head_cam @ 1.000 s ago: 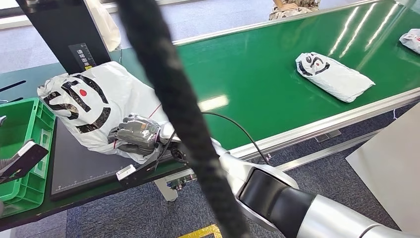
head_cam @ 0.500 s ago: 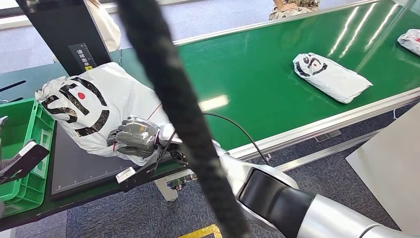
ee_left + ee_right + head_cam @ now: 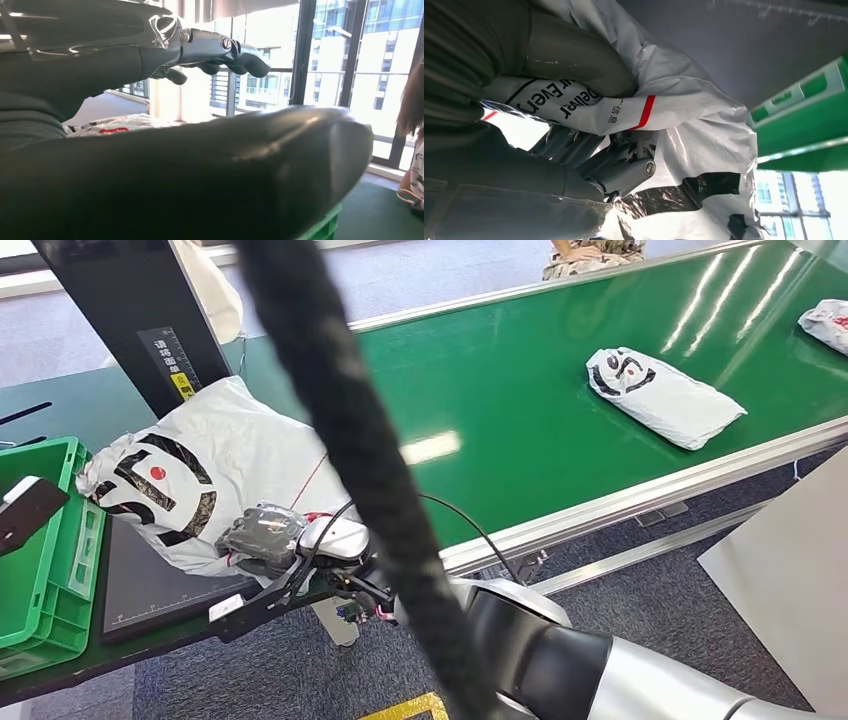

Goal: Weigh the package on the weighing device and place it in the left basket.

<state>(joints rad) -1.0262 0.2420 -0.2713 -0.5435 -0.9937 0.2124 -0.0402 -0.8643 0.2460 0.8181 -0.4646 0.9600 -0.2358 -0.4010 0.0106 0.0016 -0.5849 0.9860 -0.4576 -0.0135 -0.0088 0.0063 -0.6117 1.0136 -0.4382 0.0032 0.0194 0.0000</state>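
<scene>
We see bright overhead glare streaks on the green conveyor belt; daylight from the windows overexposes the left wrist view, where the near dark cover is blurred.

A parcel-sorting line: a long green conveyor belt carries bagged parcels past a flat scale and green crate.

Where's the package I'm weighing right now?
In the head view, the package is at left over the black weighing device, gripped by the right hand, beside the green basket.
</scene>
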